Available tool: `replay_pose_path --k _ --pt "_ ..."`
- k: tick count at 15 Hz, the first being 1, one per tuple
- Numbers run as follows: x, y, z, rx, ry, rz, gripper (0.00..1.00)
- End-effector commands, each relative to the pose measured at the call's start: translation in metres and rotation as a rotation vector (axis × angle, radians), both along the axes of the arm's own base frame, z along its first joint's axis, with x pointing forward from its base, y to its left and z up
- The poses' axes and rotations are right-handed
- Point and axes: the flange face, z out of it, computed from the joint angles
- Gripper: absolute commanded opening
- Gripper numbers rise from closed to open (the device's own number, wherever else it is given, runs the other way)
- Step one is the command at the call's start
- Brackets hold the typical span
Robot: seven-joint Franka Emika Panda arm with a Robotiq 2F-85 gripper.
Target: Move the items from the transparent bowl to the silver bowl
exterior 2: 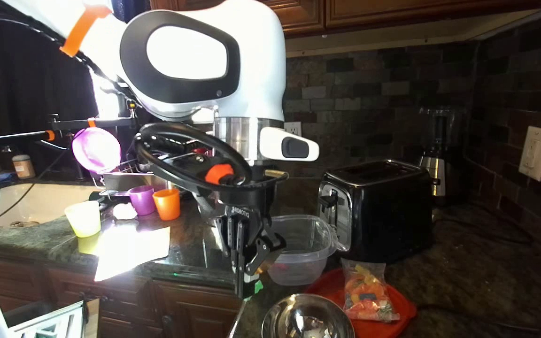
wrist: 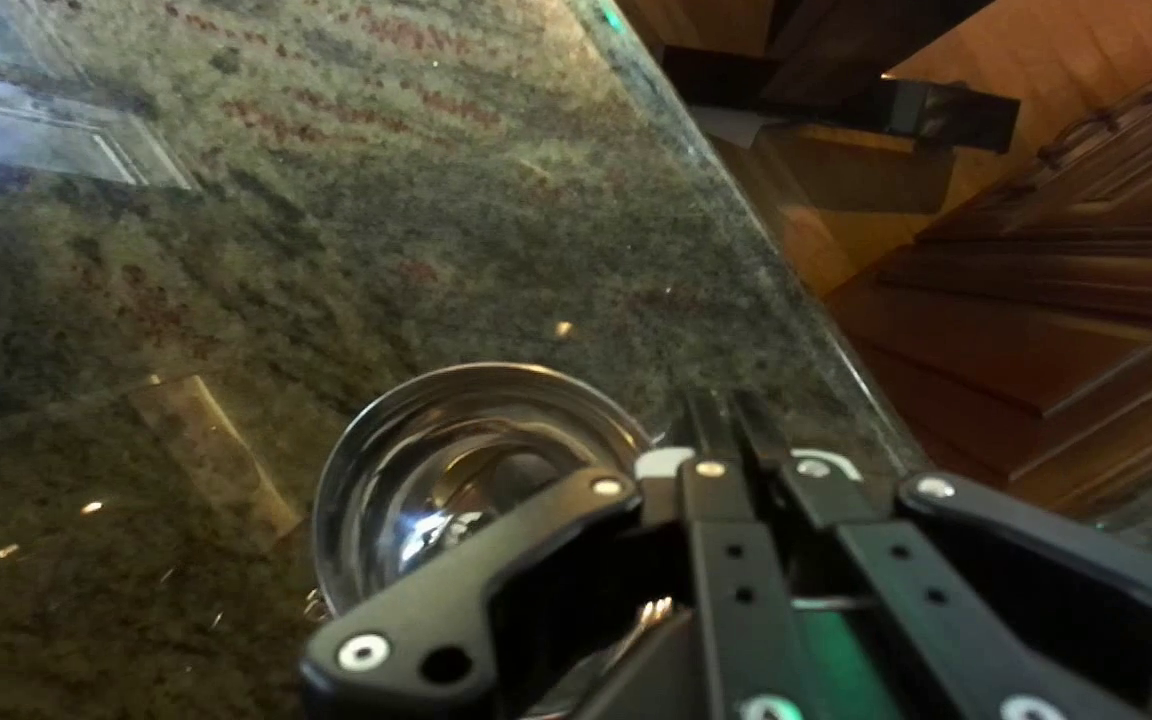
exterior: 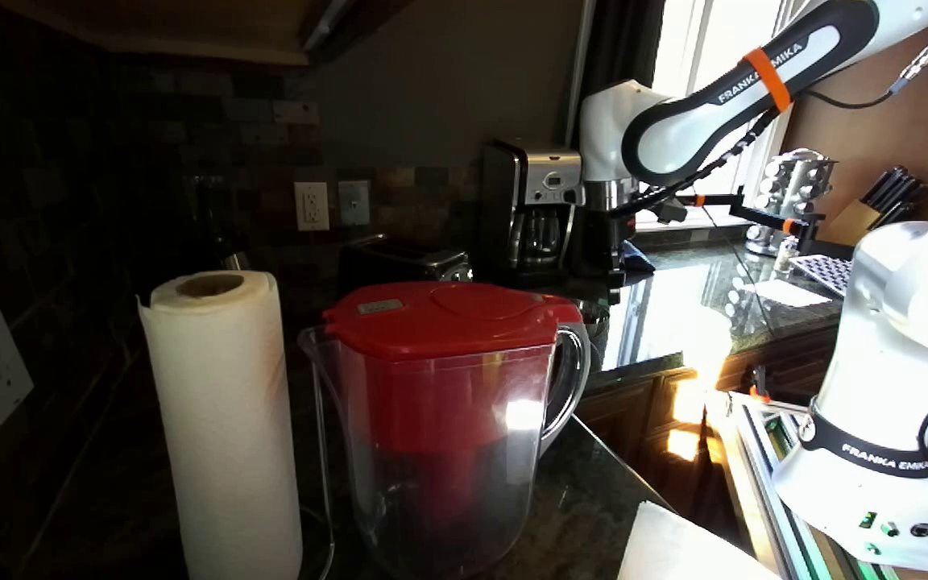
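- Had the gripper (wrist: 726, 408) pressed together, with no telling plainly whether anything was pinched between the jaws; hung near the silver bowl (wrist: 491, 390), off toward the edge of the counter (wrist: 386, 250), at a height hard to judge.
- Noticed a green patch (exterior 2: 258, 286) by the tips in an exterior view; could not tell whether an item or something farther back.
- Found the clear bowl (exterior 2: 301, 270) just beside the toaster (exterior 2: 388, 220) and near the silver bowl; made out a reddish patch (exterior 2: 278, 266) low inside, likely an item waiting to be moved, too blurred to name.
- Took the step in hand for a release into the silver bowl.
- Seemed best to rise above both rims, swing over the silver bowl, and only there spread the jaws.
- Called for a straight descent inside the walls, well off the rim, for fear of dragging a probably light bowl.
- Needed a firm pinch, a full lift, then a low release over the middle of the silver bowl, to avoid bounces off smooth metal.
- Counted one gripper, one clear bowl, one silver bowl, and one bag (exterior 2: 369, 288) on one red plate (exterior 2: 376, 329), or perhaps lid.
- Counted one yellow cup (exterior 2: 82, 218), one purple cup (exterior 2: 142, 199) and one orange cup (exterior 2: 167, 205), three in all on the counter.
- Counted one toaster, one pitcher (exterior: 448, 403), one paper roll (exterior: 230, 435) and one coffee maker (exterior: 553, 177).
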Motion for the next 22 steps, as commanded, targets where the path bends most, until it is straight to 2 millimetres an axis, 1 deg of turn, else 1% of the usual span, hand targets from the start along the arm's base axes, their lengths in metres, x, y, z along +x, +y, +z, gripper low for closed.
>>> replay_pose_path --k 1,2,5,11,15,16,17,18,19,22 --pt "0.004 -0.024 0.019 0.026 -0.028 -0.079 0.01" --pt "0.007 -0.030 0.022 0.030 -0.033 -0.093 0.01" --pt "0.016 -0.044 0.019 0.035 -0.032 -0.137 0.01" --pt "0.041 -0.050 -0.014 0.052 0.025 -0.194 0.01" --pt "0.054 -0.054 -0.029 0.061 0.055 -0.220 0.01" --pt "0.057 -0.056 -0.031 0.059 0.059 -0.223 0.04" --pt "0.059 -0.057 -0.033 0.056 0.063 -0.227 0.25" --pt "0.062 -0.058 -0.034 0.055 0.066 -0.229 0.30" --pt "0.064 -0.059 -0.036 0.053 0.070 -0.231 0.31" --pt "0.068 -0.061 -0.036 0.051 0.070 -0.237 0.52"
